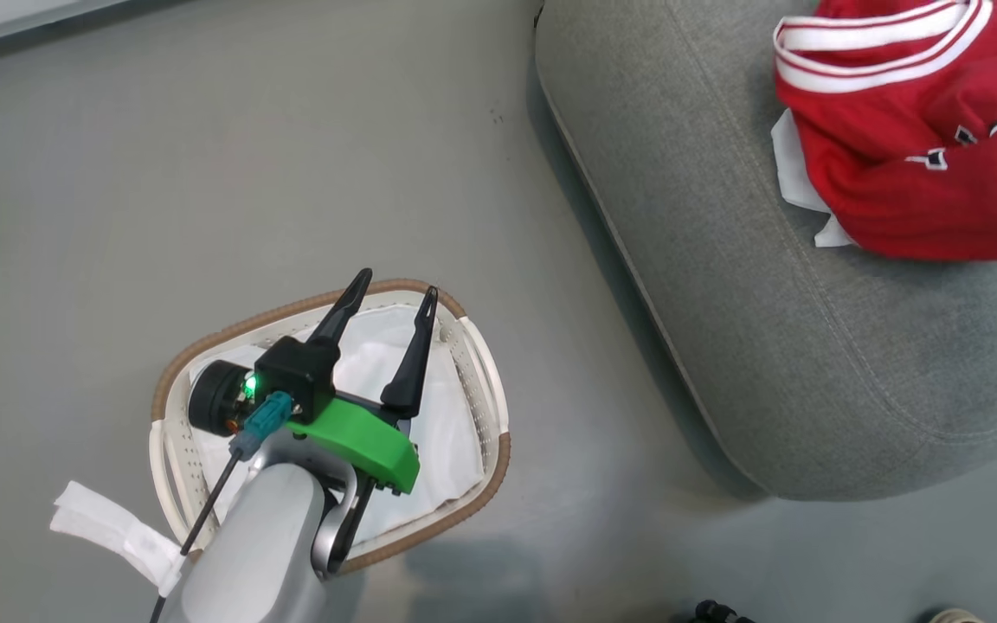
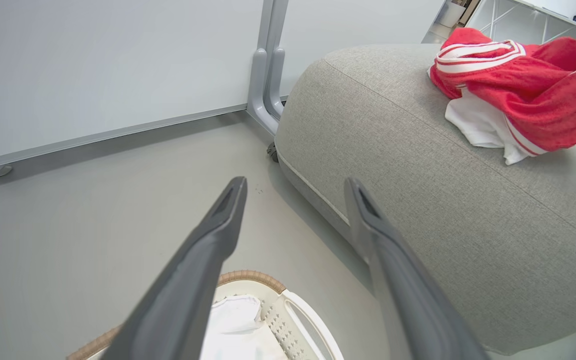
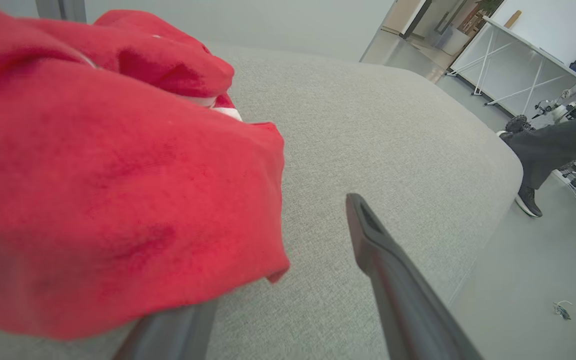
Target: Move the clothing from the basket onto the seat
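The red clothing (image 1: 905, 112) with white stripes lies bunched on the far right of the grey seat (image 1: 723, 260). The left wrist view shows the clothing (image 2: 518, 85) on top of the seat (image 2: 393, 150). My left gripper (image 1: 397, 284) hangs open and empty over the basket (image 1: 291, 305), which holds just a white lining sheet (image 1: 377, 363). In its own view the left gripper (image 2: 295, 181) points past the basket rim (image 2: 250, 276). My right gripper (image 3: 295, 200) is open low over the seat (image 3: 393, 140), with the clothing (image 3: 93, 175) draped over its left finger.
Smooth grey floor lies between basket and seat. A white panel on a grey foot (image 2: 263, 90) stands behind the seat. A person's leg and shoe (image 3: 528, 200) are beyond the seat's far edge, near a white table (image 3: 518, 60). A white cloth strip (image 1: 109, 523) lies beside the basket.
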### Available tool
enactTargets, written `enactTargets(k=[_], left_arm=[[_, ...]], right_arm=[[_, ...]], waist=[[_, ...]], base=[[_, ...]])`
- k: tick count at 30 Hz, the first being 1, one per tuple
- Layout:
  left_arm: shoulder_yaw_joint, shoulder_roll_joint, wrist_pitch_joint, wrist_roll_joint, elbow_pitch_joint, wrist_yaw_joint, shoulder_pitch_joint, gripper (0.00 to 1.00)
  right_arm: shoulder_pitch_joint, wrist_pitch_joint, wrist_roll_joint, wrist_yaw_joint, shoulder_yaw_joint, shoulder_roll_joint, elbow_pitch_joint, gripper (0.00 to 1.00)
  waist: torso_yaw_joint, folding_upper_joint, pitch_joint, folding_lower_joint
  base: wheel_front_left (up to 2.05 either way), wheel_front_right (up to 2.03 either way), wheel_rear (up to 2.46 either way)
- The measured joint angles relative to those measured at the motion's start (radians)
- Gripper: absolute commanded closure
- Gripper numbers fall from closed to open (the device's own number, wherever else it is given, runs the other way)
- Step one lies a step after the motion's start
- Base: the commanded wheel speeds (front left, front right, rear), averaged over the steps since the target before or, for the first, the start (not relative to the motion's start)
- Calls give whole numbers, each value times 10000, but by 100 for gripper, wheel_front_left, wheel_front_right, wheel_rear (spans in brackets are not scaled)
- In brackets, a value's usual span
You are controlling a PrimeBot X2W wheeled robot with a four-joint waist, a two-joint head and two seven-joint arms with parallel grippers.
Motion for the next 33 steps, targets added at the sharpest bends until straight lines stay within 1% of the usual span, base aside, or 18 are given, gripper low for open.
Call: enactTargets(k=[14,17,19,22,27,33], left_arm=[[571,-203,0,-69,25,-2,728,0],[761,-244,0,-67,-19,-2,956,0],[913,-265,0,-48,-79,-2,1064,0],[1260,-297,0,23,-180,-2,1254,0],[2069,-370,0,314,-407,-2,1477,0],[2976,-487,0,746,-610,105,1672,0]], right_arm=[[1820,0,-372,0,-911,405,573,0],[2047,0,-362,0,-1104,508,464,0],[2138,0,-267,0,-1035,617,128,0],[2173,2,59,0,-667,871,-652,0],[2198,0,809,0,571,1252,-1916,0],[2211,0,1503,0,2025,1584,-2669,0]], waist=[[54,0,-864,0],[92,0,-1083,0],[131,0,-1220,0],[216,0,-1408,0],[527,0,-1599,0],[1110,0,-1724,0]], base=[[0,0,0],[0,0,0],[0,0,0],[0,0,0],[0,0,0],[0,0,0]])
